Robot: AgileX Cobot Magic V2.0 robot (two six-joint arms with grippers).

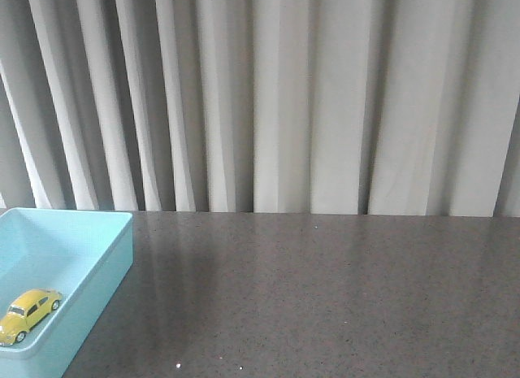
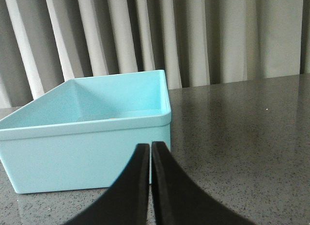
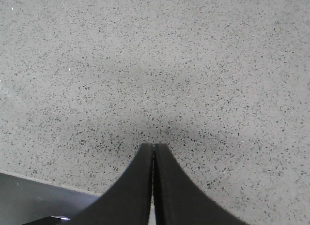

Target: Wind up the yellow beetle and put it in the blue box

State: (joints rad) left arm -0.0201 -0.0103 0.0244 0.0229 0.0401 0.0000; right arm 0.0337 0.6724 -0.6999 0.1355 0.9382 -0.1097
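The yellow beetle [image 1: 28,314] lies inside the blue box [image 1: 97,284] at the table's front left, near the box's near end. The box also shows in the left wrist view [image 2: 87,157], where the car is hidden behind its near wall. My left gripper [image 2: 150,146] is shut and empty, low over the table just in front of the box's near right corner. My right gripper [image 3: 153,146] is shut and empty over bare speckled tabletop. Neither gripper shows in the front view.
The grey speckled table [image 1: 325,297] runs to the right of the box. Pale pleated curtains [image 1: 284,93] hang behind its far edge. The table's near edge [image 3: 43,186] shows in the right wrist view.
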